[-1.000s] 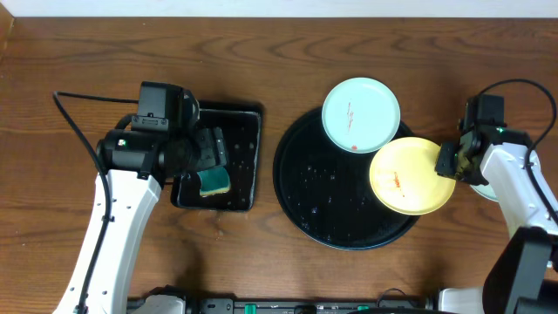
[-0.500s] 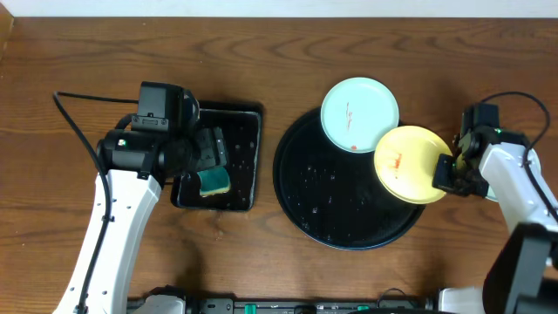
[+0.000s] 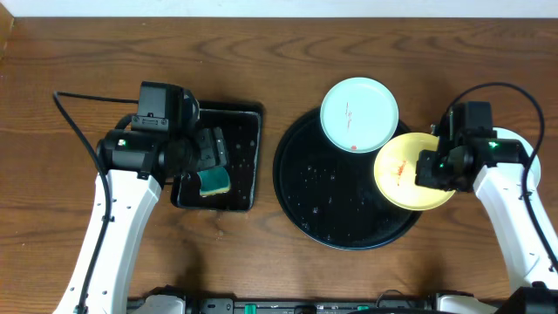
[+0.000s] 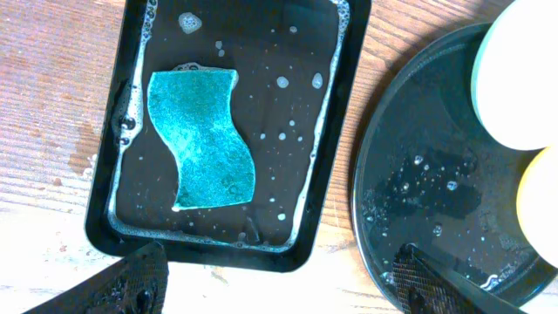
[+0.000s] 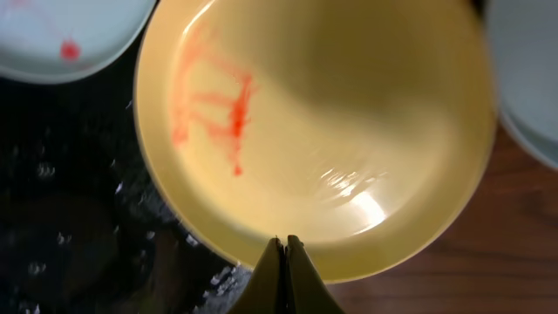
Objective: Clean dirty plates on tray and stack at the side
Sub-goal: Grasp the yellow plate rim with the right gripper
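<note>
The pale yellow plate point(image 3: 403, 170) with red smears point(image 5: 218, 105) lies over the right rim of the round black tray point(image 3: 323, 187), which is wet. My right gripper point(image 5: 281, 246) is shut, its tips at the yellow plate's near rim with nothing between them; it also shows in the overhead view point(image 3: 433, 170). A pale blue plate point(image 3: 359, 113) with a red spot rests on the tray's far rim. Another pale plate point(image 5: 530, 83) shows at the right edge of the right wrist view. My left gripper point(image 4: 283, 288) is open and empty over the rectangular black tray.
A smaller rectangular black tray point(image 3: 248, 161) with soapy water holds a teal sponge point(image 4: 202, 139), left of the round tray. My left arm hangs over it point(image 3: 166, 139). The table is brown wood.
My right arm has swung left, in over the yellow plate's right edge, and the plate has shifted slightly. The pale blue plate has stayed in place. The left arm has not moved.
</note>
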